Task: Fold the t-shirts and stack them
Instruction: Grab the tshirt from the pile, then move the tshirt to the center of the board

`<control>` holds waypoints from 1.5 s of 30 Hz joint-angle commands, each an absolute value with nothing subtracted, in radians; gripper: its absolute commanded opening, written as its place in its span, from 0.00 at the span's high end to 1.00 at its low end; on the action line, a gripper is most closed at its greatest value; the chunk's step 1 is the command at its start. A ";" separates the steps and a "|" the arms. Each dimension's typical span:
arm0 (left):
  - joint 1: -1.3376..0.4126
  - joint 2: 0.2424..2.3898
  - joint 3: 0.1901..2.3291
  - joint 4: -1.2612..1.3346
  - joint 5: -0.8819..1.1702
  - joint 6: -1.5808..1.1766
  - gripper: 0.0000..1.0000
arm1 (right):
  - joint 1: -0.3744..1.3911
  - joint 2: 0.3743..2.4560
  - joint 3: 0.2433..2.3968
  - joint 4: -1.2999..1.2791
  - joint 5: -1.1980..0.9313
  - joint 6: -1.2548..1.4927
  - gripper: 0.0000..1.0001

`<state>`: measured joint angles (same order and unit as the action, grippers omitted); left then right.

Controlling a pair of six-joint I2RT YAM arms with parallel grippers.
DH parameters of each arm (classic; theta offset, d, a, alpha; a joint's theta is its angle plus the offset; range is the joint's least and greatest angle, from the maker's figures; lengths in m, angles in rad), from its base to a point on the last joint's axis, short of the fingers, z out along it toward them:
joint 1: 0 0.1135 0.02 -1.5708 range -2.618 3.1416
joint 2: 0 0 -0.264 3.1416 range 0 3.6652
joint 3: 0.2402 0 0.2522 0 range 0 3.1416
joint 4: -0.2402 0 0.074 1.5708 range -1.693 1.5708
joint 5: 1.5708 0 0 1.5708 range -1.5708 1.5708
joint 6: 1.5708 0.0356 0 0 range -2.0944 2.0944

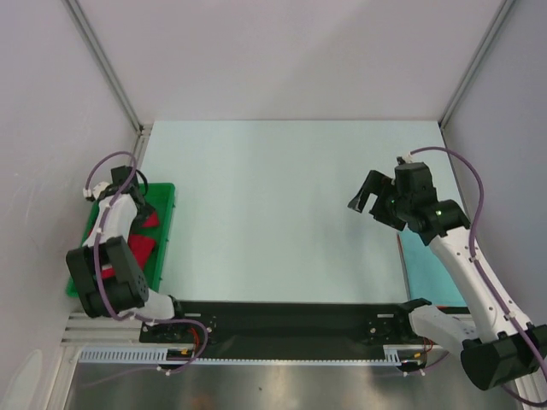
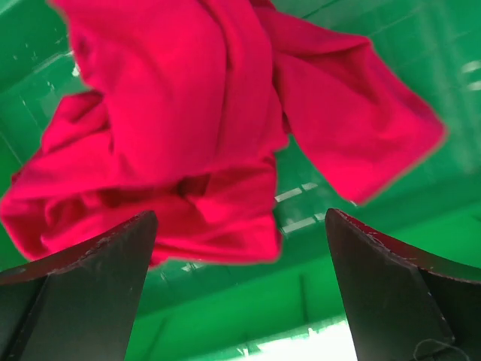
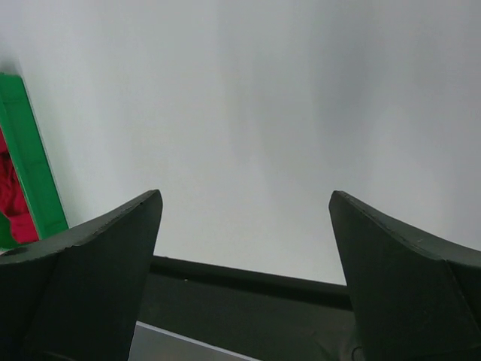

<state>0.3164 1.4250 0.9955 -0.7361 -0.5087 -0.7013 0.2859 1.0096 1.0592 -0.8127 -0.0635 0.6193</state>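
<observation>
You are hovering the wide-spread left end effector [image 2: 240, 218] over the bunched red t-shirt [image 2: 188, 113] in the green tray [image 1: 167, 224], the right end effector [image 3: 244, 199] gaping empty beside the folded teal t-shirt [image 1: 423, 273], which is lying lengthwise near-to-far.

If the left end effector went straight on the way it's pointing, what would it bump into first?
Most likely the crumpled red t-shirt, which lies in the green tray right ahead of the open left end effector. How far off the shirt is, the wrist view doesn't settle.
</observation>
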 commanded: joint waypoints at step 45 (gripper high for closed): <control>-0.606 0.906 0.971 -0.322 0.109 -0.876 0.13 | 0.376 0.712 0.851 -0.818 -0.242 0.566 0.00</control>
<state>-0.5690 0.8894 1.0191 -0.2810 0.1802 -0.8570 0.3851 0.7200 0.8642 -0.8604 -0.1982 0.5980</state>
